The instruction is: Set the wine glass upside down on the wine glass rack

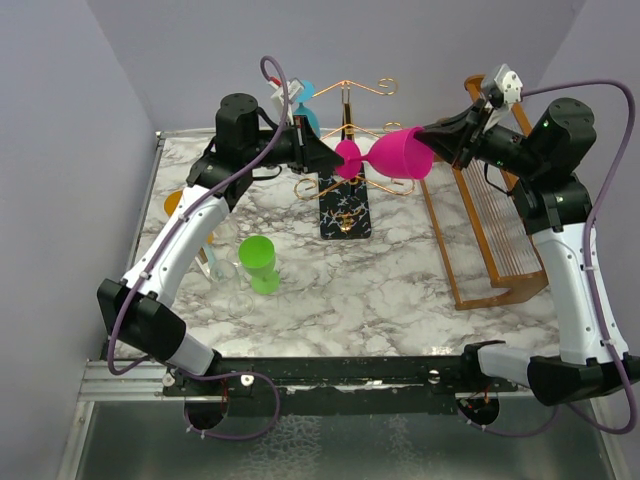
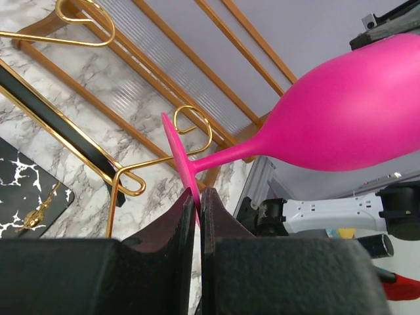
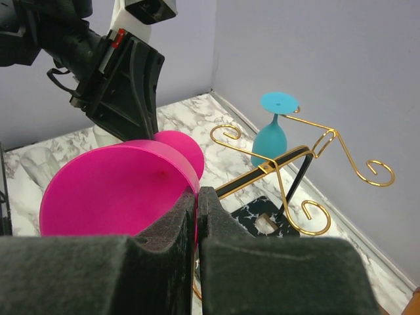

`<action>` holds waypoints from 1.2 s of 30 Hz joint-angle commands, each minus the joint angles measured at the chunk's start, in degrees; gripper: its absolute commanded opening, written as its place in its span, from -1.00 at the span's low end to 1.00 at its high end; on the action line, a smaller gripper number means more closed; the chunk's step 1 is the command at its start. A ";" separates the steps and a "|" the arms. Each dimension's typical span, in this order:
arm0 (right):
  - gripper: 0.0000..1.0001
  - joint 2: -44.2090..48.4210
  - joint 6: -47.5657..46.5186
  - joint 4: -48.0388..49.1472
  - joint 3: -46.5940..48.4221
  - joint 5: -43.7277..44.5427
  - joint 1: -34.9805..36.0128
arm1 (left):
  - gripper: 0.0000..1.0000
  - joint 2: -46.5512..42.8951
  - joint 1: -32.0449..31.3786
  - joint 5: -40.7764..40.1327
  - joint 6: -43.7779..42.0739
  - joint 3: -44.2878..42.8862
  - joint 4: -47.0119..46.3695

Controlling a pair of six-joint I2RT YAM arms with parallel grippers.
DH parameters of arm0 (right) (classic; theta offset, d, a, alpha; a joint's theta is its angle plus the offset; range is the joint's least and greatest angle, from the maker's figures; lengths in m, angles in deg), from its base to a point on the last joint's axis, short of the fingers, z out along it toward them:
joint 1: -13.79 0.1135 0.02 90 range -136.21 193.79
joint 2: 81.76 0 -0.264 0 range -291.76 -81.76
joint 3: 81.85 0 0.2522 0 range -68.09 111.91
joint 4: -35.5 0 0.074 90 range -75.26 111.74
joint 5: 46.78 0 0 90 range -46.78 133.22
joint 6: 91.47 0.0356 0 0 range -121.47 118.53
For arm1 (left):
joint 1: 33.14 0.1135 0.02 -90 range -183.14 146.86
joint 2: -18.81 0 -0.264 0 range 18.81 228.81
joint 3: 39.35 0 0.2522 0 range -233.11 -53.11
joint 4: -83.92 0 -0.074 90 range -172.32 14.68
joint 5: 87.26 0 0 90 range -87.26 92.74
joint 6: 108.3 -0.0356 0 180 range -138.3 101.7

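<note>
In the upper middle of the top view, your left gripper [image 1: 333, 160] pinches the foot of the matte magenta wine glass [image 1: 398, 154]. The glass hangs sideways above the thin gold wire rack on its black speckled base [image 1: 345, 212]. Further right, your right gripper [image 1: 437, 140] clamps the bowl's rim. This looks like a handover. Next, free the rim, then tip the bowl downward.

Both my arms reach out level over the far half of the table [image 1: 400, 290], facing each other. My left gripper [image 1: 325, 155] [image 2: 198, 197] pinches the wine glass [image 1: 395, 155] by its foot; my right gripper [image 1: 432, 148] [image 3: 197, 193] is clamped on its rim.
</note>
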 commanded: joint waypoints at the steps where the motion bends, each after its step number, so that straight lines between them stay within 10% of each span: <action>1: -0.98 0.94 0.68 1.61 -0.69 -1.17 0.05 | -0.93 -0.52 -0.62 0.13 -0.75 -2.02 -1.02; 6: -0.80 1.36 0.45 2.34 -1.73 -4.57 0.05 | -1.00 -0.77 -0.54 -2.14 -3.67 -2.98 1.41; 11: 0.00 1.93 -2.44 0.33 -1.96 -7.12 0.04 | -1.00 -2.63 -0.41 -2.82 -7.89 -2.78 1.87; 20: 0.75 3.58 -8.61 -5.43 -0.35 -6.95 0.01 | -1.00 -6.09 3.94 -4.67 -13.26 -3.33 5.24; 28: 0.99 5.84 -17.42 -12.84 0.52 -1.11 0.05 | -1.00 -8.94 13.45 -6.36 -17.45 -4.22 7.47; 36: 0.99 6.42 -28.85 -21.00 -2.81 -6.59 0.06 | -1.00 -10.93 14.60 -25.01 -36.81 -15.15 18.98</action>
